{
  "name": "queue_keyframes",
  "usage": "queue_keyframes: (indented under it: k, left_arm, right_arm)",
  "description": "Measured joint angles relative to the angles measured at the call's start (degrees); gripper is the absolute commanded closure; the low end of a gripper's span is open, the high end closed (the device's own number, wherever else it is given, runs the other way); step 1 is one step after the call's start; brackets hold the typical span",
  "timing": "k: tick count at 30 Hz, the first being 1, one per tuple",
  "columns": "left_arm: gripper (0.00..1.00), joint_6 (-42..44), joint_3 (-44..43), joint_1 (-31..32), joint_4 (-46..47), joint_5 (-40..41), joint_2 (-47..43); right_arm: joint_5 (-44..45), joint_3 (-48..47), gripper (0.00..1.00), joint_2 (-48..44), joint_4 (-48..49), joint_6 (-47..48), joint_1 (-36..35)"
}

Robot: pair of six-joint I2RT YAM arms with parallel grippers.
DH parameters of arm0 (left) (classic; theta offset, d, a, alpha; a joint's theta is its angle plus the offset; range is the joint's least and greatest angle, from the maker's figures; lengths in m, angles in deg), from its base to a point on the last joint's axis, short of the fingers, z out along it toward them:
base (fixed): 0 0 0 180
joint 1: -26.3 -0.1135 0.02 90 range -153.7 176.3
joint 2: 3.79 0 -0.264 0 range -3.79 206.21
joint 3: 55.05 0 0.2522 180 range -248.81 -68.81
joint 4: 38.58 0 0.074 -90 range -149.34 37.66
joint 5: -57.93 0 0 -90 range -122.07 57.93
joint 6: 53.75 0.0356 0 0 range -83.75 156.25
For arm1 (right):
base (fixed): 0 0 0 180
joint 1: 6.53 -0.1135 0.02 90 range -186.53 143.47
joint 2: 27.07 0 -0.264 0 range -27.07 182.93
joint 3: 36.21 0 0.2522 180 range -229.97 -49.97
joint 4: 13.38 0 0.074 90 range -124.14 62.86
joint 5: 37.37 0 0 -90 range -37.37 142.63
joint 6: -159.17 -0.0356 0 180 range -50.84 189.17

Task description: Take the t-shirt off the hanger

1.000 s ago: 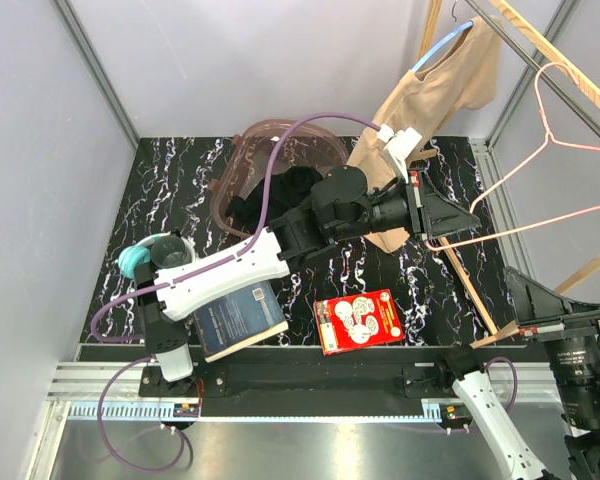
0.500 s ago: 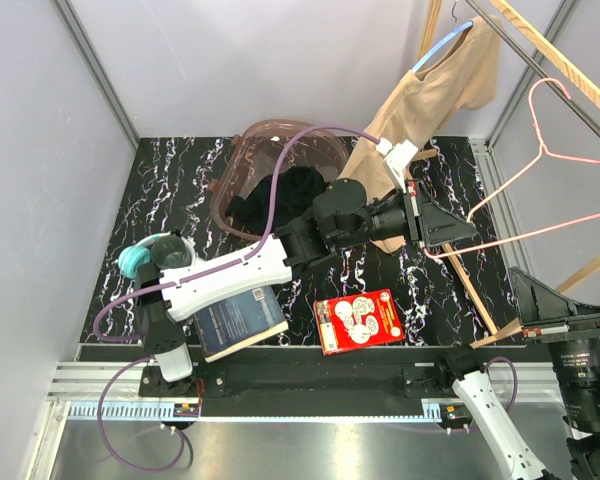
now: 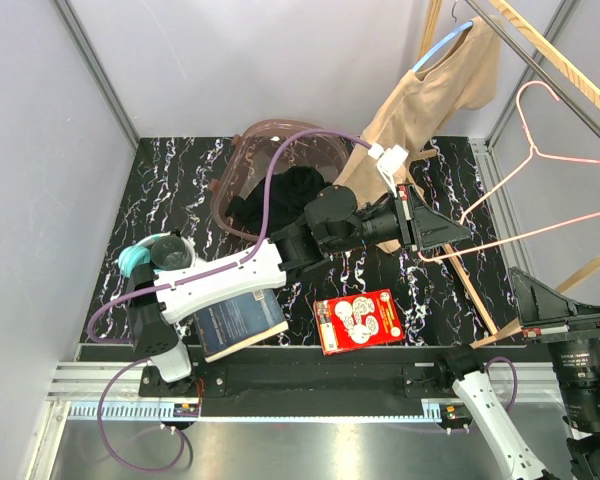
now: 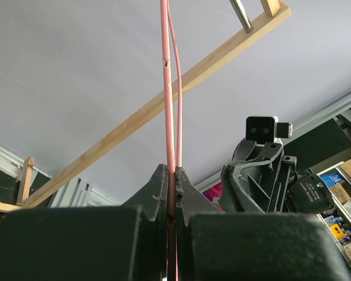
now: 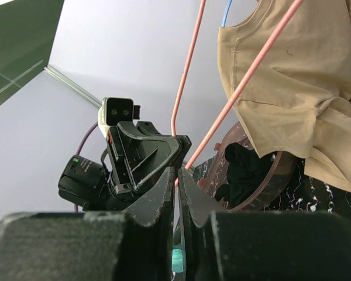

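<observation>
My left claw (image 4: 172, 178) is clenched on the pink wire hanger (image 4: 166, 88), with the wooden rack rail (image 3: 570, 65) crossing behind it. The beige t-shirt (image 3: 430, 100) hangs on the blue hanger (image 3: 435, 50) (hem draped behind my left arm). On the right claw (image 5: 177, 175) the jaws are nearly together and I cannot tell if it holds anything. I can't read the print on the red card (image 3: 357, 320). The pink basket (image 3: 225, 190) sits to the left.

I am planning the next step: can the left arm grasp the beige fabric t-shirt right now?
Probably not yet: the left gripper is shut on the pink wire hanger, although the beige t-shirt hangs close beside it with nothing visible between.
</observation>
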Motion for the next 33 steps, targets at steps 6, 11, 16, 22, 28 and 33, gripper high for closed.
queue_keyframes:
  k: [6, 11, 16, 22, 28, 33]
  left_arm:
    - [1.00, -0.4, 0.0, 0.0, 1.0, 0.0, 0.0]
    - [1.00, -1.0, -1.2, 0.0, 0.9, -0.2, 0.2]
    - [1.00, -1.3, -3.0, 0.0, 1.6, -0.7, 1.2]
    - [1.00, -2.2, -4.9, 0.0, 1.9, -1.1, 3.5]
    - [1.00, -2.6, -5.2, 0.2, 1.9, -1.2, 4.5]
    - [1.00, -2.8, -6.3, 0.3, 1.9, -1.5, 5.2]
  right_arm:
    - [0.0, -0.3, 0.87, 0.0, 0.0, 0.0, 0.0]
    - [0.0, -0.5, 0.87, 0.0, 0.0, 0.0, 0.0]
    - [0.0, -0.7, 0.87, 0.0, 0.0, 0.0, 0.0]
    - [0.0, -0.9, 0.87, 0.0, -0.1, 0.0, 0.0]
    - [0.1, -1.2, 0.87, 0.0, -0.3, 0.1, 0.0]
    - [0.2, -1.5, 0.88, 0.0, -1.2, 0.4, 0.0]
